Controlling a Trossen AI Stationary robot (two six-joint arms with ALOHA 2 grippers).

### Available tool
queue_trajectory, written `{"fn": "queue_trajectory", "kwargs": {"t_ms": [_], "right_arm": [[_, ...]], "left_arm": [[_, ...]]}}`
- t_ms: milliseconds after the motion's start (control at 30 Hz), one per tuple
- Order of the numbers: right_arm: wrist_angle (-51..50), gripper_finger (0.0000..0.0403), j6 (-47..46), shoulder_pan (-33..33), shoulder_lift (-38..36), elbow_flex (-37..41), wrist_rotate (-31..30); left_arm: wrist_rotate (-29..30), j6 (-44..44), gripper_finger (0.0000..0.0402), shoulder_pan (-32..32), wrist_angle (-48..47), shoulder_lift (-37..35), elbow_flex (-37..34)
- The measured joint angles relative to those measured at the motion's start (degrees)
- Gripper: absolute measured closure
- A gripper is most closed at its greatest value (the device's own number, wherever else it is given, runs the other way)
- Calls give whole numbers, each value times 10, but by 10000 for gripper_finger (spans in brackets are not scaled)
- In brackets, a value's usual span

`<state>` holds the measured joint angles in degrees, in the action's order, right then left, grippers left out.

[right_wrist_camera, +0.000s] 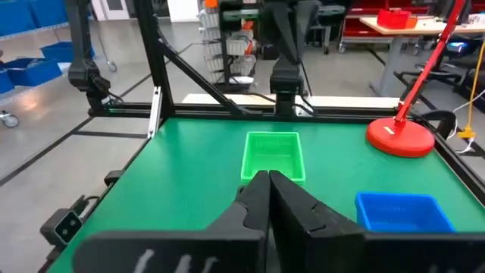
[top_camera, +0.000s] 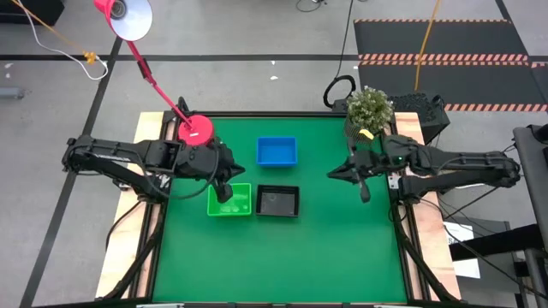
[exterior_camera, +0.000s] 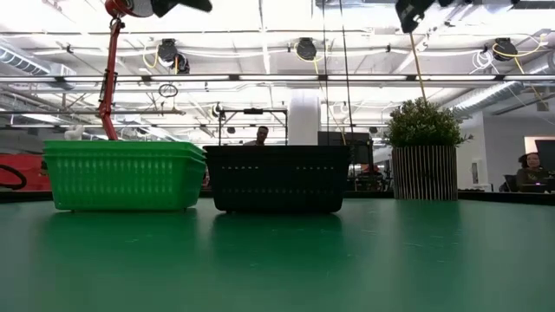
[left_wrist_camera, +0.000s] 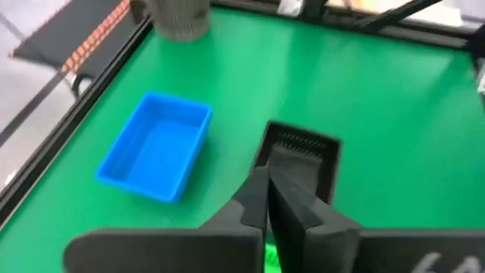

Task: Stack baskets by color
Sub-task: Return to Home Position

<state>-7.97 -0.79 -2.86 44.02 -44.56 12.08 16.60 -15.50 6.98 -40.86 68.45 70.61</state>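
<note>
Left gripper (top_camera: 224, 192): fingers pressed together, empty, green baskets (top_camera: 241, 205) just below, black baskets (top_camera: 277, 202) beside. Right gripper (top_camera: 364, 192): likewise pinched, empty.

Industrial lab: exposed ceiling pipes (exterior_camera: 260, 79), shelving racks (right_wrist_camera: 227, 53).

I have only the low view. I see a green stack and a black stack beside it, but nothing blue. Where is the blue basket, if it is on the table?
Observer: The blue basket stands directly behind the black stack, apart from it, so the black stack hides it from you.
Operator: And the grippers? I see only dark parts at my top edge.
Observer: Both are shut and empty: the left gripper hangs above the green stack, the right gripper over bare table on the plant's side.
</note>
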Motion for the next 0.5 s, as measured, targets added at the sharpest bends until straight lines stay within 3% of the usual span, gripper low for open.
{"fn": "queue_trajectory", "kwargs": {"t_ms": [233,500], "right_arm": [[0,402,12,0,-96,89,-2],[36,403,49,0,-182,185,-17]], "left_arm": [[14,18,398,15,38,0,-10],[19,4,398,14,131,-55,-128]]}}
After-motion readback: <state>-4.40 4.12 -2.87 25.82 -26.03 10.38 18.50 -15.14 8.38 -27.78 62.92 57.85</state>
